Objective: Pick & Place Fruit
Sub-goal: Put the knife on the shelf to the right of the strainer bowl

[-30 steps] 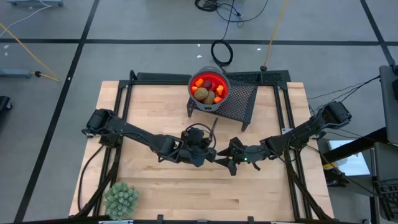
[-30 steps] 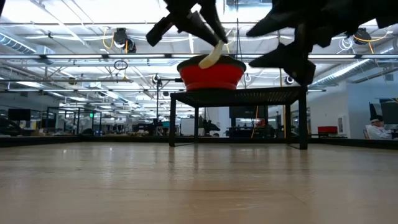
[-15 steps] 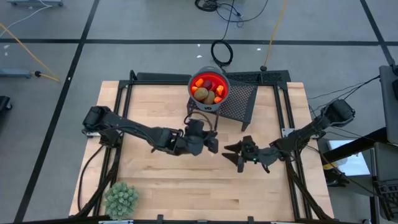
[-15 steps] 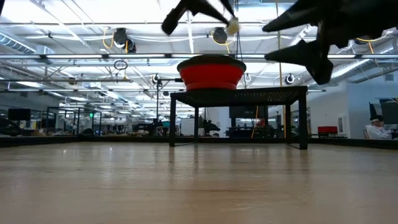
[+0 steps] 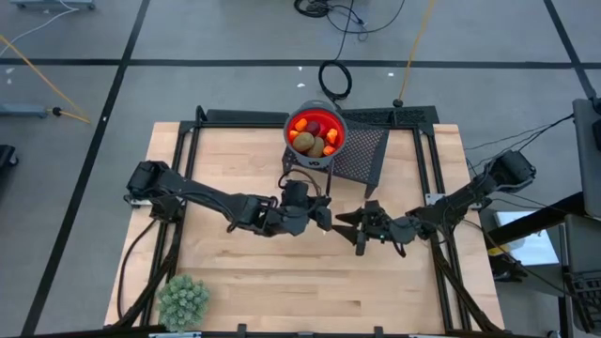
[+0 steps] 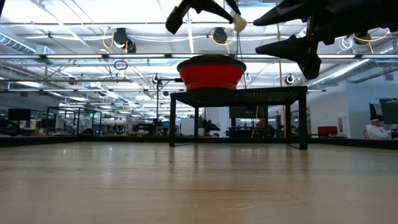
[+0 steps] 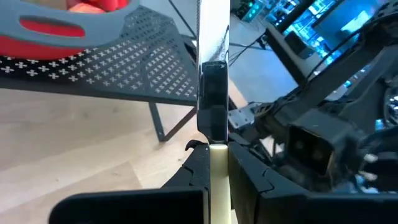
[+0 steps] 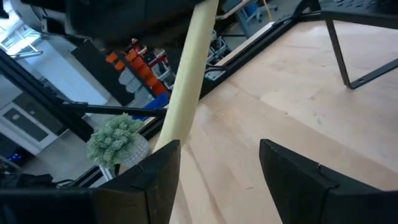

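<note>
The fruit (image 5: 314, 138), brown, red and orange pieces, lies in a red bowl (image 5: 331, 122) on a black mesh stand (image 5: 362, 155) at the table's far middle. In front of the stand my left gripper (image 5: 326, 223) is shut on a knife with a pale yellow handle (image 8: 186, 81), held above the table. My right gripper (image 5: 349, 233) faces it from the right, open, with the handle's free end beside one finger (image 8: 163, 163). My left gripper pinches the knife between its two fingers. The yellow handle (image 7: 217, 180) lies between and along the fingers, and the dark collar (image 7: 213, 99) and shiny blade (image 7: 213, 31) stand out past their tips. The knife is lifted clear of the table. Whether my right gripper touches the handle, I cannot tell.
A pale green spiky plant ball (image 5: 182, 299) stands at the table's near left corner. The bare wooden table top (image 5: 235, 272) stretches under and in front of both arms. Black frame rails (image 5: 188, 150) run along the left, far and right edges.
My left gripper has risen with the knife and gone a little toward the stand, tipping up and rolling. The handle, which slanted down below it, now shows only its end in the low view. My right gripper has swung round toward the knife, staying open.
</note>
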Available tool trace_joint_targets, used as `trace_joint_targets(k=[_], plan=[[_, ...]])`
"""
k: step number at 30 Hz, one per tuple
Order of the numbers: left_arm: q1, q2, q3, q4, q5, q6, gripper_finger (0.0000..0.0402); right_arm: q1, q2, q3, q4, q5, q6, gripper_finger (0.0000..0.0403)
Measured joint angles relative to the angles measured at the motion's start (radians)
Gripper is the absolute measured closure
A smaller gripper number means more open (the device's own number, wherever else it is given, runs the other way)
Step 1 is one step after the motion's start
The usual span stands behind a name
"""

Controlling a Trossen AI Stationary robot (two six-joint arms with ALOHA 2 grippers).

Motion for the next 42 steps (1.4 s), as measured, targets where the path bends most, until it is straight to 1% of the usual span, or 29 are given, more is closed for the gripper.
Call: trace_joint_targets(k=[7,15,17,21,31,34,36,38,42], plan=[[0.003,0.023,-0.001,0.012,0.01,0.008,0.038,-0.032,0.0,0.0,0.002,-0.032,0.019,0.019],[0.01,0.044,-0.001,0.047,0.036,0.03,0.038,-0.07,0.0,0.001,0.005,-0.106,0.025,0.019],[0.013,0.046,-0.001,0.035,0.044,0.024,0.038,-0.072,0.0,0.001,0.006,-0.124,0.026,0.019],[0.02,0.046,-0.001,0.057,0.053,0.027,0.038,-0.085,0.0,0.001,0.006,-0.128,0.029,0.019],[0.027,0.046,-0.001,0.051,0.048,0.051,0.038,-0.124,0.0,0.002,0.015,-0.132,0.04,0.019],[0.035,0.07,0.001,0.081,0.051,0.053,0.038,-0.124,0.0,0.013,0.014,-0.131,0.04,0.0192],[0.042,0.086,0.0,0.086,0.074,0.056,0.038,-0.124,-0.001,0.016,-0.001,-0.129,0.038,0.0197],[0.046,0.087,-0.001,0.087,0.076,0.065,0.038,-0.124,0.0,0.015,-0.032,-0.129,0.061,0.0204],[0.049,0.082,-0.001,0.096,0.076,0.069,0.038,-0.124,0.0,0.015,-0.029,-0.128,0.078,0.0225]])
